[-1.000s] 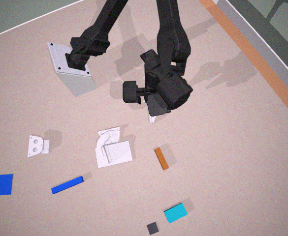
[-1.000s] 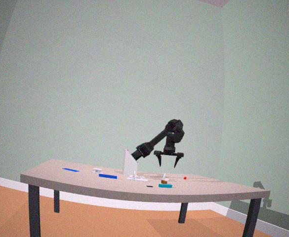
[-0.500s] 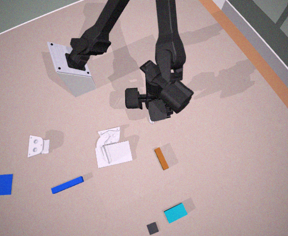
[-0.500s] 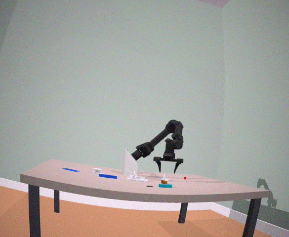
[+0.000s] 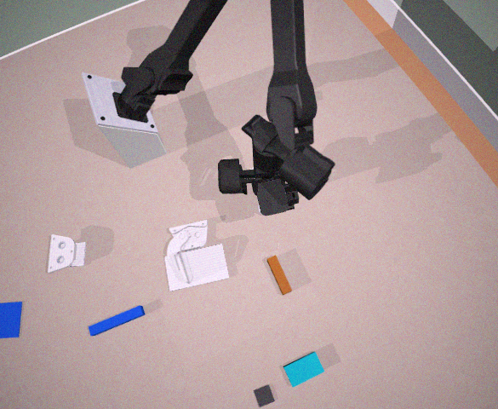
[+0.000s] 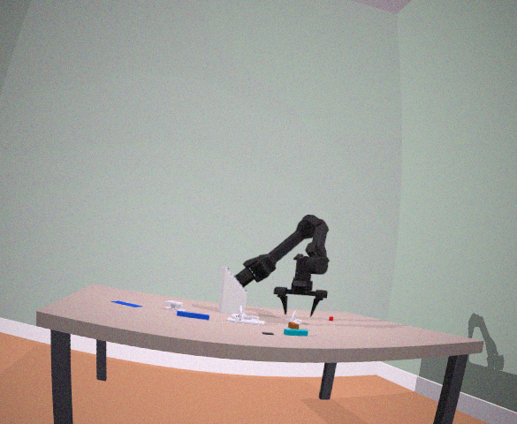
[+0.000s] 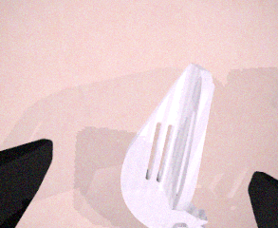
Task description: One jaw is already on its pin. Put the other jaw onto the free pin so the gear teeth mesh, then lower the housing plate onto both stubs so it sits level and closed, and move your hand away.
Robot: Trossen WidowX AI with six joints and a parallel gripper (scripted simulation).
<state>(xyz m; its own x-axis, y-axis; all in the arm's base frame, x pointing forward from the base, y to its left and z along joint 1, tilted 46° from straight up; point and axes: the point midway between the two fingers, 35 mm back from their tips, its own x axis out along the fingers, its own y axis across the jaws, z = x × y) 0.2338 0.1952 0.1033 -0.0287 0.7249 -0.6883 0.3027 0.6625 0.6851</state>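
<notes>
From my station: parts spread over the counter point(image 5: 372, 273) point(image 6: 258, 344)
In my top view, the housing plate point(image 5: 60, 254) point(image 6: 173, 304) lies left of the base point(image 5: 208, 266) point(image 6: 246, 321); one jaw point(image 5: 174, 242) sits on the base; the loose jaw point(image 6: 293, 318) point(image 7: 150, 190) lies apart.

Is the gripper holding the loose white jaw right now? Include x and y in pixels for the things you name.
No, the wrist view shows the white jaw point(image 7: 150, 161) between spread fingers, touching neither.
</notes>
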